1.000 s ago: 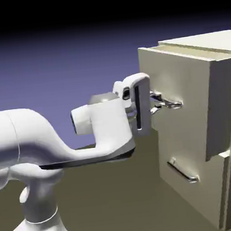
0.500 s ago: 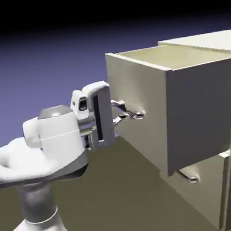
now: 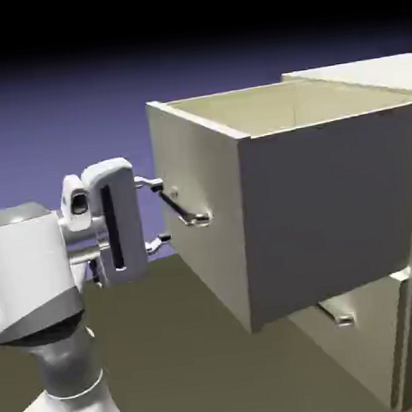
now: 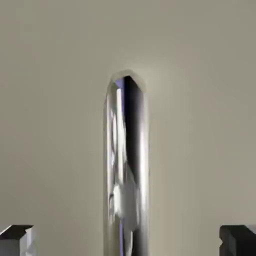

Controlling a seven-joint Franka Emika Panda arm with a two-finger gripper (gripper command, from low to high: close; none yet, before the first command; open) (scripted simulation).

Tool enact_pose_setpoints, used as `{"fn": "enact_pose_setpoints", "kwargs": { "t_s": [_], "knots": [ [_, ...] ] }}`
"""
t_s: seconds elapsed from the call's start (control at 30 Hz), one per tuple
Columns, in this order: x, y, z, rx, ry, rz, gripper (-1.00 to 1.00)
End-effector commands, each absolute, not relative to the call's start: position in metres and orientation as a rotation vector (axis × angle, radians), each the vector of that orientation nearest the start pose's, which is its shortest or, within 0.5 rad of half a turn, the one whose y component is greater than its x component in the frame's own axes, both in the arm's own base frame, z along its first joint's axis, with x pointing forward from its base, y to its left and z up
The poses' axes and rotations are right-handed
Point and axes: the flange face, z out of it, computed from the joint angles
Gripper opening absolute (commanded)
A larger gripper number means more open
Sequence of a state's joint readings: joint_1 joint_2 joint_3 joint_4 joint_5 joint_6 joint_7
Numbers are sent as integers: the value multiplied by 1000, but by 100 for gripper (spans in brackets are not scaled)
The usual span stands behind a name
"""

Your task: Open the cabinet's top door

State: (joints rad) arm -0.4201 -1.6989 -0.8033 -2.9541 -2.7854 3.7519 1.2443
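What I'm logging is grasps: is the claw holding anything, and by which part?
Nothing. The claw is open, fingertips spread either side of the top door's handle.

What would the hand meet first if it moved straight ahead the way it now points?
Probably the silver bar handle, centred between the open hand's fingertips; directly behind it is the top door. The exact gap is unclear.

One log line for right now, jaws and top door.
top door: pulled far out | handle: between open jaws, untouched | gripper: open | lower drawer: shut
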Motion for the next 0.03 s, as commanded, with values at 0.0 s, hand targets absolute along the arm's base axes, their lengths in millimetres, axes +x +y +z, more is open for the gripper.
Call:
{"fn": "enact_pose_setpoints", "kwargs": {
  "t_s": [0.0],
  "knots": [
    [60, -86, 462, 1760, 730, 1761, 100]
  ]
}}
